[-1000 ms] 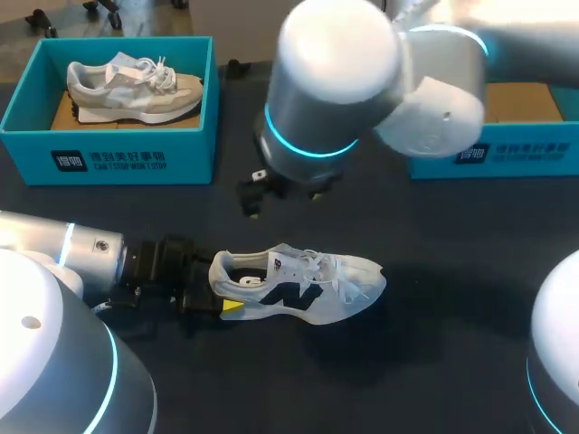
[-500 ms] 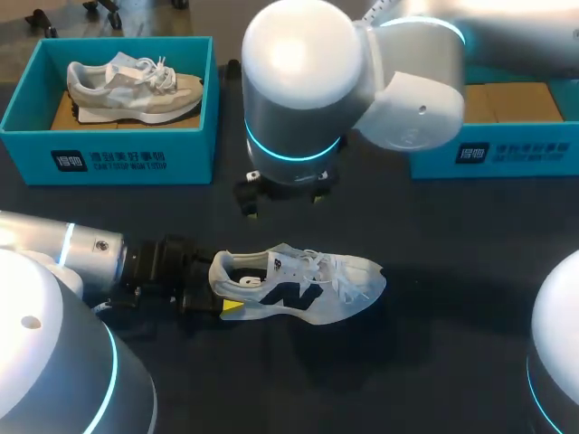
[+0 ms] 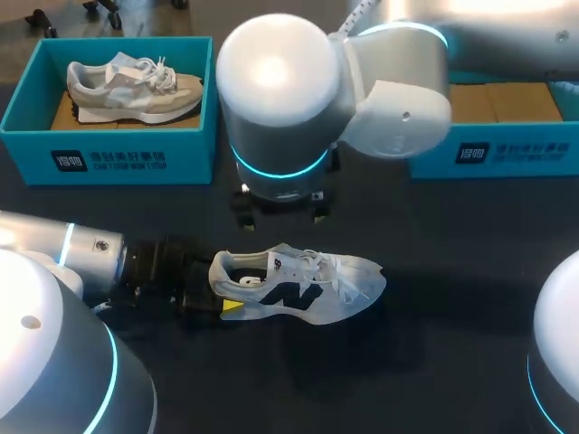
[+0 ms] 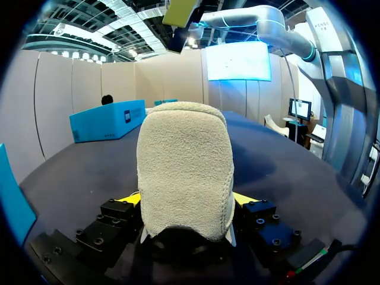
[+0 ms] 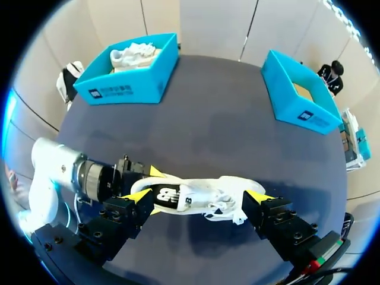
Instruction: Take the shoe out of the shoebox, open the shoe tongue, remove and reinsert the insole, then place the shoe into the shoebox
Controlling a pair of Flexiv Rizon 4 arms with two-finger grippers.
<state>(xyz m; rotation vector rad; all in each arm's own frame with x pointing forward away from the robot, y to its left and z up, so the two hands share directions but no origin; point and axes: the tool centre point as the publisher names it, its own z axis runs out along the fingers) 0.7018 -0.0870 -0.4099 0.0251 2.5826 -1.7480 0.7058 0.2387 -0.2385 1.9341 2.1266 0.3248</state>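
Left gripper (image 4: 185, 205): fingers clamped on the heel (image 4: 184, 166) of the shoe (image 3: 303, 287), which lies on the table (image 3: 434, 362), toe toward 3 o'clock. Right gripper (image 5: 199, 196): fingers wide apart, above the laces (image 3: 317, 264). Risk: an off-centre descent snags a lace or shoves the shoe, twisting the heel out of the clamp. Target shoebox (image 3: 507, 154): 2 o'clock.
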